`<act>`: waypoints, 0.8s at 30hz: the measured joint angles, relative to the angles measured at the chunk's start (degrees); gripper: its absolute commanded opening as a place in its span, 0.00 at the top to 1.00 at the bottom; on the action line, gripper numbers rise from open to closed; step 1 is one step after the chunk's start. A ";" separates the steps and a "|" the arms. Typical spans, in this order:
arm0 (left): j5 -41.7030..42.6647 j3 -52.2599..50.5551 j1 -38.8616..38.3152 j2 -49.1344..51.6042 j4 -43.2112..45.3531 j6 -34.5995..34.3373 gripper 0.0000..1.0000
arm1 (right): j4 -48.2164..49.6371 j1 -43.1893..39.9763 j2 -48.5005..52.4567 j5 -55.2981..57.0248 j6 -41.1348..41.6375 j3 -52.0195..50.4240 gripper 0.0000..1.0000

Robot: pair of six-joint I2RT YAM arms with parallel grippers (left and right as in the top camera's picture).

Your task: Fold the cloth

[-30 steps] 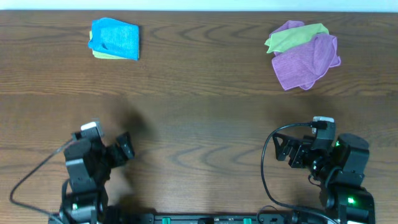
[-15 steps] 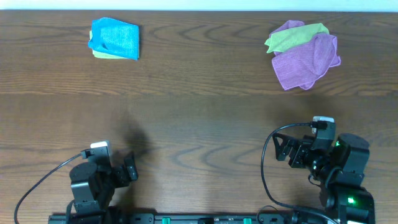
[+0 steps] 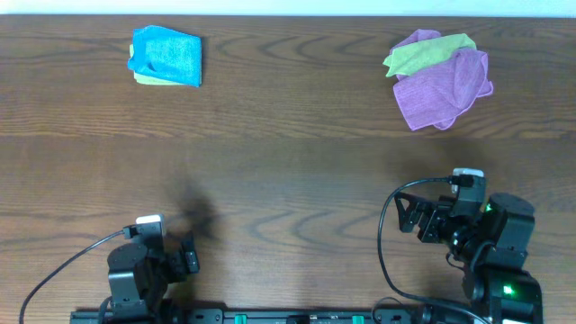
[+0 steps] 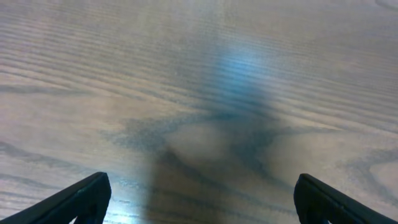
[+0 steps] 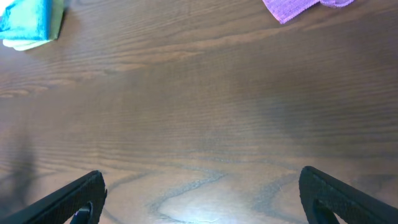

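The cloth [image 3: 166, 56], bright sky-blue, lies bunched into a compact fold at the far left of the table, on top of a yellow-green cloth [image 3: 144, 80]. The right wrist view catches the blue cloth [image 5: 28, 18] at its top left corner. My left gripper [image 3: 186, 255] hovers low by the near left edge, far from the cloth, open and empty. In the left wrist view the left gripper [image 4: 202, 200] has only bare wood between its fingers. My right gripper [image 3: 410, 216] sits near the front right, also open and empty, over bare wood in its own view [image 5: 202, 196].
A crumpled purple cloth [image 3: 445, 85] with another yellow-green cloth [image 3: 423, 52] lying on top of it lies at the far right. The purple cloth [image 5: 298, 7] also shows at the top of the right wrist view. The brown wooden table [image 3: 288, 153] lies between the arms and the cloths.
My left arm has drawn back toward the near edge of the table. The right arm and the cloths have not moved.
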 measured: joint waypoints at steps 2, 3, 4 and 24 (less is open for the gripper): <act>-0.09 0.00 0.00 -0.68 -0.22 0.00 0.05 | 0.00 0.00 0.00 -0.02 0.00 0.00 0.01; -0.09 0.02 0.00 -0.94 -0.42 0.00 0.05 | 0.04 0.00 0.00 0.00 0.00 0.00 0.01; -0.11 0.02 0.00 -1.11 -0.48 0.00 0.05 | 0.02 0.00 0.02 0.00 0.00 0.00 0.01; -0.72 0.02 0.00 -4.57 -0.55 -0.02 0.05 | 0.02 0.00 0.02 0.00 0.00 0.00 0.01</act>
